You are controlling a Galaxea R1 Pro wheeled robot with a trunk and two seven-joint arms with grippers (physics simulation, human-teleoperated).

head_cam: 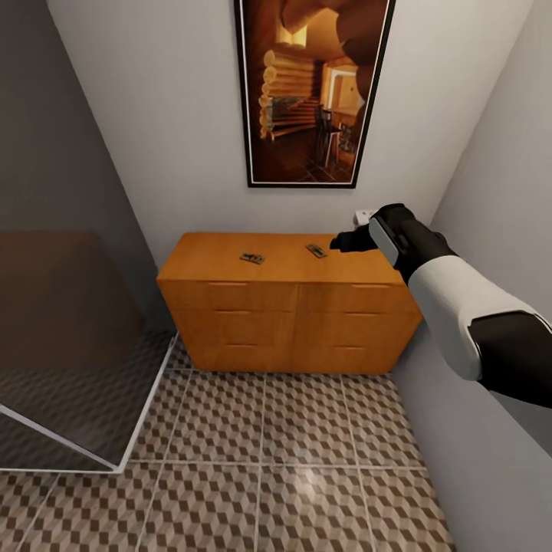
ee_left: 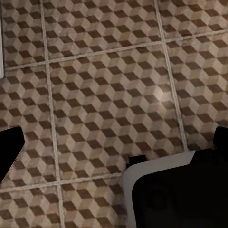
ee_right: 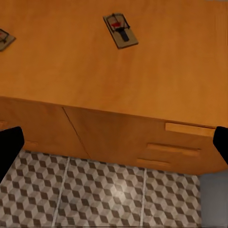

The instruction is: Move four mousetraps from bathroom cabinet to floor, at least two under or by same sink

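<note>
Where the corner walls meet, the cabinet [head_cam: 287,307] stands against the back wall — a low, wide box of smooth orange-brown wood with flat drawer fronts and slim wooden bar handles. On its top lie two mousetraps, small flat rectangular boards with dark wire parts: one mousetrap [head_cam: 251,257] near the middle, a second mousetrap [head_cam: 316,250] further to the right. In the right wrist view the second trap [ee_right: 120,30] shows a small red patch under its wire, and the other trap [ee_right: 4,39] sits at the picture's edge. No writing can be read on either.

The bathroom floor [head_cam: 261,452] is laid in large square tiles printed with a brown, beige and white cube pattern, with pale grout lines and a soft glossy highlight. A dark-framed picture [head_cam: 310,88] of a log interior hangs above the cabinet, and a glass panel [head_cam: 77,360] with a pale edge stands at the left.

The right arm — white shell, black joints — reaches forward over the cabinet's right end, its right gripper [head_cam: 346,242] just beside the second trap, above the top. The fingertips stand wide apart, holding nothing.

The left gripper [ee_left: 114,147] points down at the tiles, its fingertips likewise spread and empty.
</note>
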